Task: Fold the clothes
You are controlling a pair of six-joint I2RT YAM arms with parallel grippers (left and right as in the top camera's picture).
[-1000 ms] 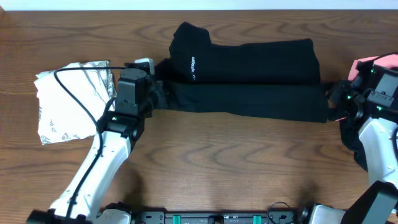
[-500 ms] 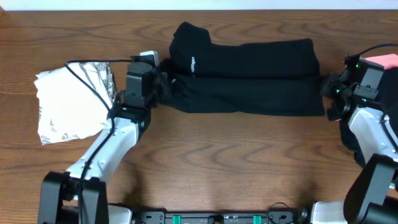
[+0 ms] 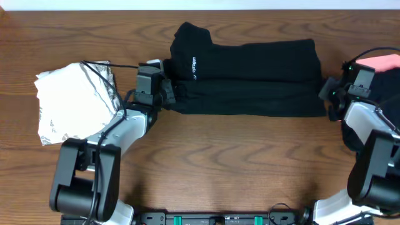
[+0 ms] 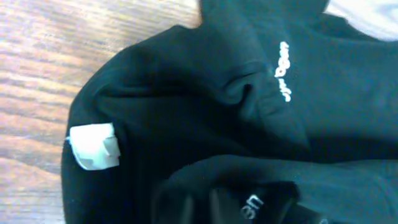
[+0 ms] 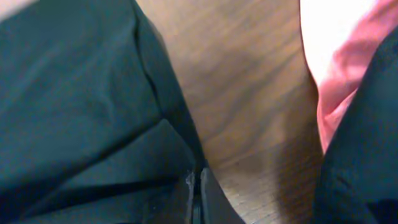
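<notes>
Fingertips of the left gripper (image 3: 167, 94) are buried in black cloth at the left end of the black shirt (image 3: 250, 81). From its wrist camera the left gripper (image 4: 230, 199) is only a dark form under a fold, so I cannot tell whether it is spread or pinching. The right gripper (image 3: 329, 100) sits at the shirt's right end, half hidden by its own arm. Close up, the right gripper (image 5: 196, 186) shows its fingers pressed together, with the shirt's edge running straight into the seam between them. A dark shape (image 5: 360, 155) at that view's right edge is too blurred to name. The shirt lies as a long folded band across the far middle of the table (image 3: 237, 162), in two layers, with a small white logo (image 4: 283, 71) near its bunched left end and a white tag (image 4: 93, 146) on the cloth. The white grey-patterned garment (image 3: 69, 106) lies to the left, and the pink garment (image 3: 384, 61) is cut off at the right edge.
</notes>
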